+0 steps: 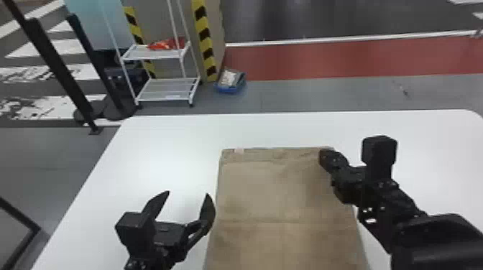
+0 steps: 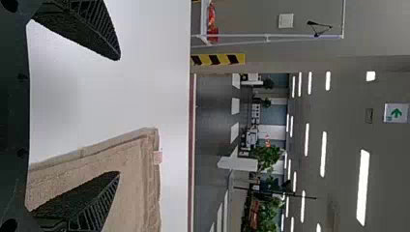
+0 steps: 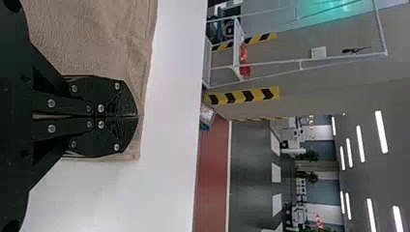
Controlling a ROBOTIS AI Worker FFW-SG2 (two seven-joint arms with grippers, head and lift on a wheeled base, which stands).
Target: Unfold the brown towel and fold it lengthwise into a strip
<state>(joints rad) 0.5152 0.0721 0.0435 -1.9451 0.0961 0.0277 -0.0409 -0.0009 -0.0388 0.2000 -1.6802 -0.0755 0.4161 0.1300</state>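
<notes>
The brown towel (image 1: 273,194) lies spread flat on the white table, with a crosswise crease and a small pale tag at its far left corner. My right gripper (image 1: 325,161) is at the towel's far right corner; in the right wrist view my right gripper (image 3: 137,116) has its fingers pressed together over the towel (image 3: 96,38), near that corner. My left gripper (image 1: 188,195) stands open beside the towel's left edge. In the left wrist view my left gripper (image 2: 120,116) has one finger over the towel (image 2: 140,193) and the other over bare table.
The white table (image 1: 161,143) extends around the towel's far and side edges. Beyond it stand a white wire shelf (image 1: 165,89), black posts (image 1: 54,64) and a striped pillar (image 1: 206,39), with a blue bin (image 1: 231,82) on the floor.
</notes>
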